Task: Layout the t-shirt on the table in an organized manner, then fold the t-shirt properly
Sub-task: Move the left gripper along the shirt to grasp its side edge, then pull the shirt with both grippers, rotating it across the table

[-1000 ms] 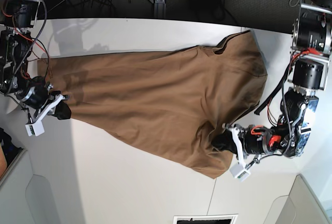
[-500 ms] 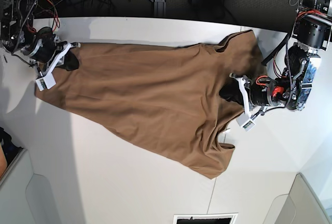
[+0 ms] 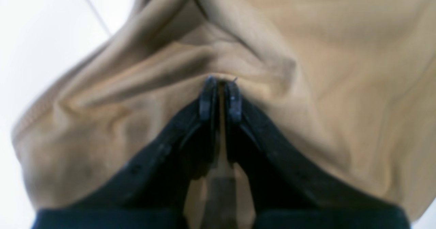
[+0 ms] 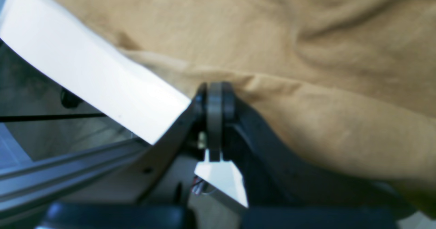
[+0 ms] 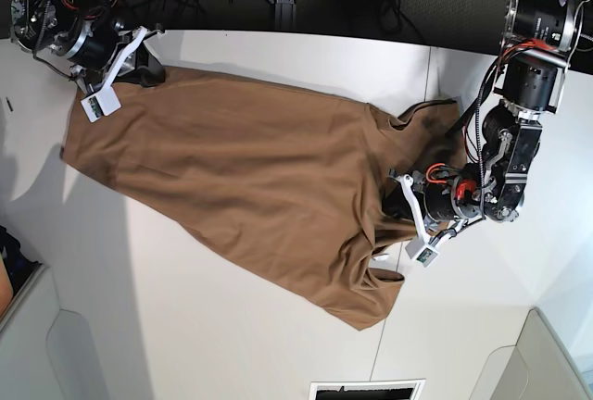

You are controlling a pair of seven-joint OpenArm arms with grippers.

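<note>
A: Edges first. Where does the t-shirt (image 5: 250, 178) sit against the table (image 5: 232, 326)?

B: Spread long across the white top, in the base view running from the far left corner to right of centre. Its upper left corner lies at the far table edge. Near side has wide bare table below the cloth, and a strip of bare top lies to the right, beyond the thin dark seam (image 5: 387, 344). The right end of the shirt is bunched and rumpled; the left part lies flatter.

A: Arm poses?

B: Right arm is at the base view's upper left, reaching in from the far corner, its wrist tilted toward the cloth. Left arm hangs at the right, forearm lying nearly level and pointing left into the bunched end.

A: Right gripper (image 5: 148, 68)?

B: Jaws fully together, pinching the shirt's hem. Its wrist view shows the pads (image 4: 214, 103) pressed flat with the cloth edge running into them, right at the table's rim, with floor and a metal rail (image 4: 68, 174) below.

A: Left gripper (image 5: 400, 201)?

B: Nearly closed, a thin slit between the fingertips (image 3: 208, 99), with a ridge of tan cloth caught in it. Folds fan up and away from the pinch. White table shows at that view's upper left.
</note>
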